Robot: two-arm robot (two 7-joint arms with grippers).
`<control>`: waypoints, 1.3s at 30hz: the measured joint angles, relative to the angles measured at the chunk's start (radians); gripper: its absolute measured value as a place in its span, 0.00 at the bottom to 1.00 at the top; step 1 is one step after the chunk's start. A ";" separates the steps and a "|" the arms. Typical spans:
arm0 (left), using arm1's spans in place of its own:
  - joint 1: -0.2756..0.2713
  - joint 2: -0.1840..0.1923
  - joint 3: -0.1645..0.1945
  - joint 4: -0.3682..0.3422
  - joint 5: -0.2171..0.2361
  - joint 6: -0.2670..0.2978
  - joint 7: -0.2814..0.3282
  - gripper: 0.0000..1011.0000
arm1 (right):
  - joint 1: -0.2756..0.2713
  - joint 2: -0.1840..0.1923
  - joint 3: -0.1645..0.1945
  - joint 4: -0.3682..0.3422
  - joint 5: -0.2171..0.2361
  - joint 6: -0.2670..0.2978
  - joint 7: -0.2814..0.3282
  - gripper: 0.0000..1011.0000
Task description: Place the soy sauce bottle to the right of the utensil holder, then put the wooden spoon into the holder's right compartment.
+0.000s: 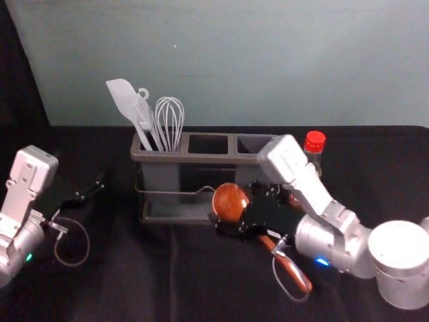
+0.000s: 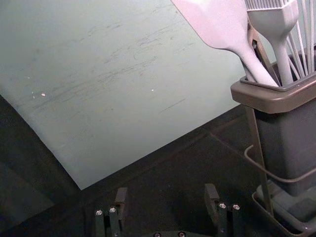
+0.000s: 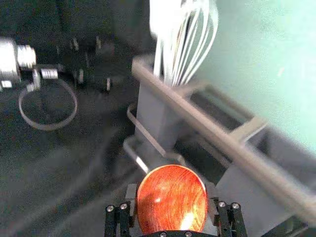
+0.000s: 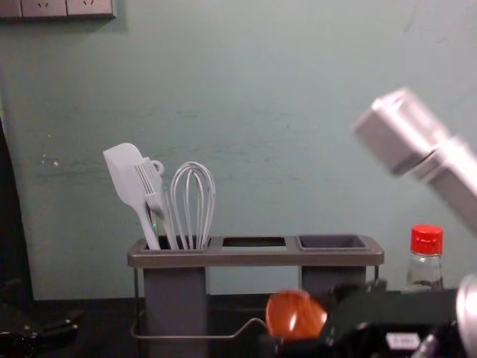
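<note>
The left pincer gapes at left; the right pincer grips near centre.

Pale Wall Softly Lit, Black Cloth in Gloom

Faint folds barely lift from the dark cloth. In the right wrist view, glare spots the wooden spoon, the whisk bleaches toward white — and the utensil holder blurs. The right arm looks smeared — chest view.

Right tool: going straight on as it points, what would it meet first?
Probably the utensil holder, near its wire rail, with the wooden spoon in the right tool leading; depth is unclear.
</note>
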 joint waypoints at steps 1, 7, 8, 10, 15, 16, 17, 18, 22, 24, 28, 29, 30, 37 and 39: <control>0.000 0.000 0.000 0.000 0.000 0.000 0.000 1.00 | -0.020 0.007 0.014 -0.022 0.004 -0.044 -0.009 0.83; 0.000 0.000 0.000 0.000 0.000 0.000 0.000 1.00 | -0.091 0.023 0.076 -0.080 0.053 -0.272 -0.020 0.83; 0.000 0.000 0.000 0.000 0.000 0.000 0.000 1.00 | -0.096 0.025 0.083 -0.085 0.065 -0.301 -0.014 0.83; 0.000 0.000 0.000 0.000 0.000 0.000 0.000 1.00 | -0.106 0.031 0.097 -0.095 0.100 -0.374 0.010 0.83; 0.000 0.000 0.000 0.000 0.000 0.000 0.000 1.00 | -0.096 0.041 0.108 -0.109 0.170 -0.478 0.065 0.83; 0.000 0.000 0.000 0.000 0.000 0.000 0.000 1.00 | -0.091 0.043 0.109 -0.110 0.179 -0.489 0.074 0.83; 0.000 0.000 0.000 0.000 0.000 0.000 0.000 1.00 | -0.078 0.045 0.109 -0.110 0.198 -0.512 0.092 0.83; 0.000 0.000 0.000 0.000 0.000 0.000 0.000 1.00 | -0.071 0.045 0.109 -0.110 0.207 -0.522 0.099 0.83; 0.000 0.000 0.000 0.000 0.000 0.000 0.000 1.00 | -0.026 0.045 0.105 -0.098 0.241 -0.554 0.131 0.83; 0.000 0.000 0.000 0.000 0.000 0.000 0.000 1.00 | 0.011 0.040 0.099 -0.077 0.261 -0.567 0.151 0.83; 0.000 0.000 0.000 0.000 0.000 0.000 0.000 1.00 | 0.079 0.028 0.085 -0.025 0.293 -0.586 0.186 0.83; 0.000 0.000 0.000 0.000 0.000 0.000 0.000 1.00 | 0.094 0.024 0.083 -0.012 0.300 -0.589 0.194 0.83; 0.000 0.000 0.000 0.000 0.000 0.000 0.000 1.00 | 0.110 0.020 0.079 0.002 0.306 -0.592 0.201 0.83; 0.000 0.000 0.000 0.000 0.000 0.000 0.000 1.00 | 0.243 -0.019 0.052 0.146 0.343 -0.610 0.242 0.83; 0.000 0.000 0.000 0.000 0.000 0.000 0.000 1.00 | 0.303 -0.040 0.037 0.221 0.351 -0.617 0.255 0.83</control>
